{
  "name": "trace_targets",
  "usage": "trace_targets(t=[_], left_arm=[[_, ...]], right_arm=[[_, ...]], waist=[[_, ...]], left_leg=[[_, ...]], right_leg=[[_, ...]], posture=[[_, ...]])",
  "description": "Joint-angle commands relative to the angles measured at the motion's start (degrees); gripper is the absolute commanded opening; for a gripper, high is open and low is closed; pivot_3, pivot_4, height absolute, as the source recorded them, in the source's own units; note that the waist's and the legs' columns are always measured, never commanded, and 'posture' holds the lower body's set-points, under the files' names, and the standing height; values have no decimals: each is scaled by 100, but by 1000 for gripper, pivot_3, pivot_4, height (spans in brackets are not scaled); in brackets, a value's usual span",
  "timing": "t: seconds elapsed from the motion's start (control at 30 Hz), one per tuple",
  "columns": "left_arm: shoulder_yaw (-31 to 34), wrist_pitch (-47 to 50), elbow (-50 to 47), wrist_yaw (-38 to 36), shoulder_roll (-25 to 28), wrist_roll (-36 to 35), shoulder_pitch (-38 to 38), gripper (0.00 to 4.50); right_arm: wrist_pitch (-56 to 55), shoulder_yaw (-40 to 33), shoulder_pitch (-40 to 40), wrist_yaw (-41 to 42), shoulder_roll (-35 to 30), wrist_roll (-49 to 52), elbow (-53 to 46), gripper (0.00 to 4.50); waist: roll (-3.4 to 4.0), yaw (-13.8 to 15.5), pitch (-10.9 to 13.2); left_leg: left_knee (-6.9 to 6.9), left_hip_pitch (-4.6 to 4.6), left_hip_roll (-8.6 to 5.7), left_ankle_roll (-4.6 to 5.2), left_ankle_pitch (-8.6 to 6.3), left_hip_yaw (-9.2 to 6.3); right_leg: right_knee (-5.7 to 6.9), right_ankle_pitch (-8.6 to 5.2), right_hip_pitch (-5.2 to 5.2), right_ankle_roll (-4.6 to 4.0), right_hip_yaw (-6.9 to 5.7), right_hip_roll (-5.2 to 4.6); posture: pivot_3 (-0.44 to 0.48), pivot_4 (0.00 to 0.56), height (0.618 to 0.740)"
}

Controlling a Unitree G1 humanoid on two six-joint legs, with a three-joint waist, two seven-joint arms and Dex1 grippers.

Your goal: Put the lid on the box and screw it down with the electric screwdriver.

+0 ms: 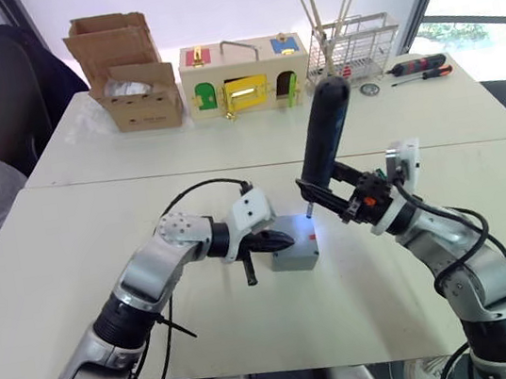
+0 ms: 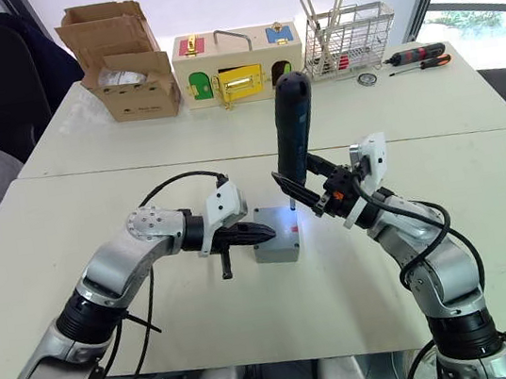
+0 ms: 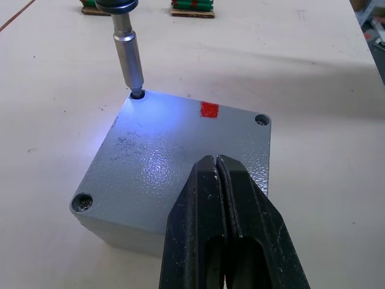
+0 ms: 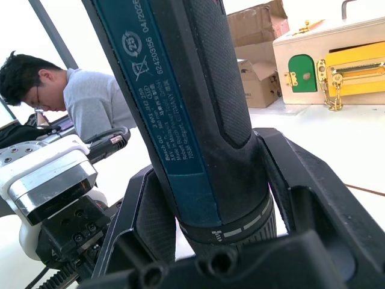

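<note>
The grey box (image 1: 294, 260) stands mid-table with the lid (image 3: 162, 156) seated on top; a red mark (image 3: 209, 109) shows near one edge. My right gripper (image 1: 325, 194) is shut on the electric screwdriver (image 1: 326, 136), held nearly upright. Its metal bit (image 3: 128, 54) sits in a corner screw hole of the lid, lit by the tool's blue-white light. My left gripper (image 3: 215, 161) is shut with nothing between its fingers, its tips resting on the lid at the side opposite the bit. Screw holes show at two other corners.
Along the far table edge stand a brown cardboard box (image 1: 132, 84), a wooden box with coloured doors (image 1: 246, 76), a wire rack (image 1: 350, 51) and red-and-black hand screwdrivers (image 1: 421, 67). A person (image 4: 78, 102) sits at the table's left side.
</note>
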Motion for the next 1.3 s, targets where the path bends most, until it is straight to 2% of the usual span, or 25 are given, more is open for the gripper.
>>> trace_targets(t=[0.03,0.27,0.47,0.63,0.83,0.9,0.97,1.1,1.2,1.3], left_arm=[[-94,25,24,-6,25,60,85,0],[-104,20,29,-12,31,61,141,0],[-182,-119,125,-4,82,183,213,0],[-88,-220,186,99,-15,145,291,0],[781,-160,47,559,-524,-375,201,0],[1111,3,-38,712,-690,-635,60,0],[1306,194,-235,685,-655,-856,-116,0],[1203,358,-684,367,-240,-982,-320,0],[992,405,-1095,94,65,-1062,-359,0],[732,316,-1702,-28,154,-1127,-199,0]], right_arm=[[451,309,336,34,-52,-80,389,1902],[600,206,213,-41,-170,-1,85,1902],[1247,-377,-558,-505,-348,658,-675,1902],[2128,-1382,-1805,-1269,-685,1985,-1168,1902],[3105,-2174,-2727,-2368,-1120,3725,-760,1902],[3812,-2216,-2811,-2855,-1542,4495,-378,1902],[4101,-2309,-2983,-3039,-1974,4647,17,1902],[4504,-2155,-3072,-2723,-3184,3838,796,1902],[4916,-1936,-3080,-2085,-4102,3485,1632,1902],[5262,-1041,-2996,-1402,-5188,2520,2903,1902]], waist=[[0,0,0],[2,-1,1],[21,1,14],[89,15,77],[76,32,102],[75,22,130],[66,26,139],[87,51,156],[94,46,160],[100,59,165]], left_leg=[[0,0,0,0,0,0],[-3,0,0,-1,-1,0],[-4,-11,0,-1,0,1],[-3,-36,-7,1,1,4],[-24,-41,-7,2,1,2],[-19,-46,-8,4,2,2],[-11,-54,-8,5,3,3],[10,-140,-17,7,9,7],[5,-146,-20,6,10,12],[2,-152,-23,10,8,25]], right_leg=[[0,0,0,0,0,0],[-3,0,-1,0,0,-1],[-7,0,-10,-1,0,-3],[-8,2,-37,-2,0,-11],[-21,2,-41,0,-10,-10],[-21,2,-43,0,-9,-11],[-20,2,-45,1,-10,-14],[-5,6,-125,5,-11,-14],[-13,16,-130,24,-14,-6],[-28,14,-131,26,-14,-2]], posture=[[0,150,731],[0,150,731],[0,150,731],[0,150,731],[0,150,731],[0,150,731],[0,150,731],[0,150,731],[0,150,731],[0,150,731]])
